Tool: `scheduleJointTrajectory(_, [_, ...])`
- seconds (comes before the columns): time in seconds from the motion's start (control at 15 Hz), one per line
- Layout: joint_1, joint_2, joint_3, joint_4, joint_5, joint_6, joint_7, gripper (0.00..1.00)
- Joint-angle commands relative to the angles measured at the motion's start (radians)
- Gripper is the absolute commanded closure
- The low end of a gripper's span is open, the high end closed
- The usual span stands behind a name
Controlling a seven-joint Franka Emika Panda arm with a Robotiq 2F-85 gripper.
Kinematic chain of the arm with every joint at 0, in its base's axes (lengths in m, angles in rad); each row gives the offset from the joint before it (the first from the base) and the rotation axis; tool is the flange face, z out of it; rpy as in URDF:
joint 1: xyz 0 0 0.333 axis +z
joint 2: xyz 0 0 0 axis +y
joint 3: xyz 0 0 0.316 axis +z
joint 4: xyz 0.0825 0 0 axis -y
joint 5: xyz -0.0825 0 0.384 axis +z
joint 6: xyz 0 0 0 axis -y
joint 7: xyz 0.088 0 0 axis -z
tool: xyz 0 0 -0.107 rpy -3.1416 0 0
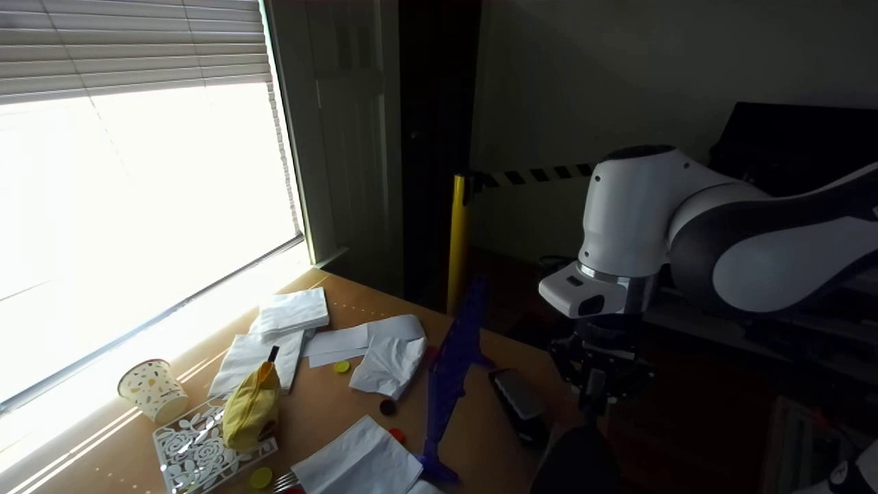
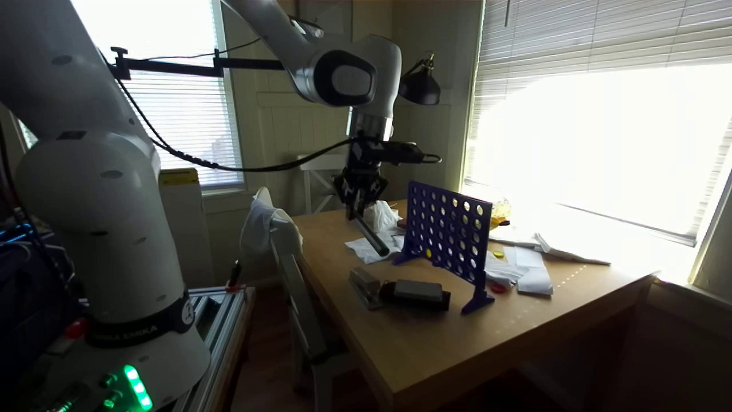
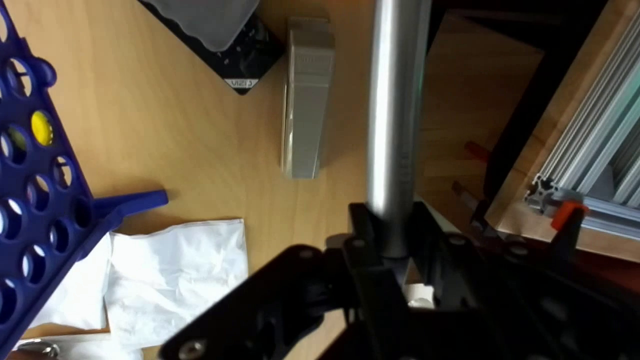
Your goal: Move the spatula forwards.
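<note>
Tool (image 3: 392, 227) is clamping the spatula (image 3: 398, 110) by its handle, 2 fingers (image 3: 361, 227) pressing against opposite sides. Spatula is being held up above the counter (image 2: 412, 343), near an edge; in an exterior view its dark flat end (image 1: 577, 463) is showing at the bottom. Lower down, a grey stapler (image 3: 308, 105) is lying on the counter just beside a black remote (image 3: 250, 57), a grey piece (image 3: 215, 20) resting over the remote. Purple game rack (image 1: 449, 374) is standing upright, a yellow disc (image 3: 42, 128) sitting in it. White napkins (image 3: 177, 280) are lying near the rack. Farther off, a yellow pouch (image 1: 250, 415) is resting on a lacy white mat (image 1: 207, 447), a paper cup (image 1: 152, 391) sitting nearby.
</note>
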Motion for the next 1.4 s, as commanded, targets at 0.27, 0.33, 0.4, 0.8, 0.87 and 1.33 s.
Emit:
scheduleJointTrajectory(0.27, [-0.058,0.083,-0.015,-0.048,0.020,0.124,-0.147,0.94])
scheduleJointTrajectory(0.33, [-0.063,0.098,-0.010,-0.051,0.010,0.144,-0.147,0.94])
scheduleJointTrajectory(0.4, [-0.067,0.112,-0.004,-0.055,0.007,0.177,-0.131,0.94])
scheduleJointTrajectory(0.8, [-0.083,0.138,0.007,-0.050,0.004,0.179,-0.089,0.77])
scheduleJointTrajectory(0.87, [-0.083,0.139,0.007,-0.050,0.004,0.180,-0.087,0.94])
scheduleJointTrajectory(1.33, [-0.125,0.229,0.007,0.011,-0.068,0.208,-0.064,0.94])
